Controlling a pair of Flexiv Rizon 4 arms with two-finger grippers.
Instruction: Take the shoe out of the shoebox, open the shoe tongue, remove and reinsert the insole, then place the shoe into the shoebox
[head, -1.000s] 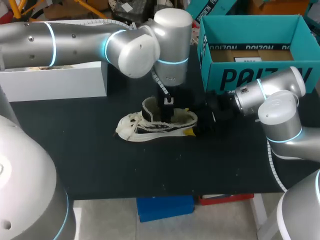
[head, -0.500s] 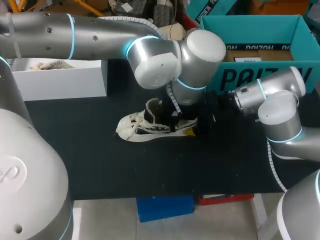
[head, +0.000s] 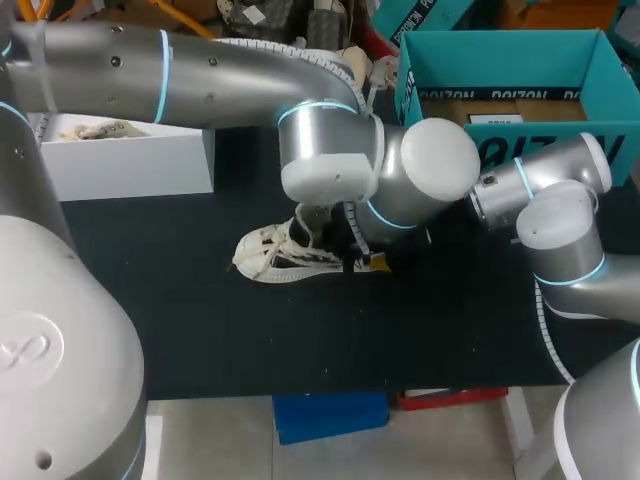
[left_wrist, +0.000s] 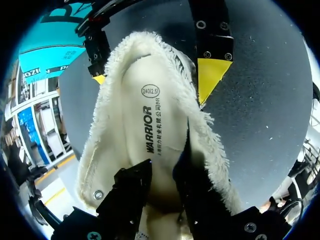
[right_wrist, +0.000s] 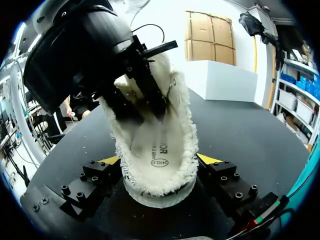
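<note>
Shoe (head: 275, 255), smooth insole (left_wrist: 150, 130), round printed label (left_wrist: 150, 91)

The cream shoe is shaggy at the edges of its opening and smooth on its printed insole. My right gripper (right_wrist: 158, 160) has matt black metal fingers, bolted, with flat yellow tips. The black table (head: 200, 320) is matt and finely speckled. The teal cardboard shoebox (head: 610, 90) is dull. My silver left arm (head: 330, 160) is smooth, with a satin sheen.
</note>
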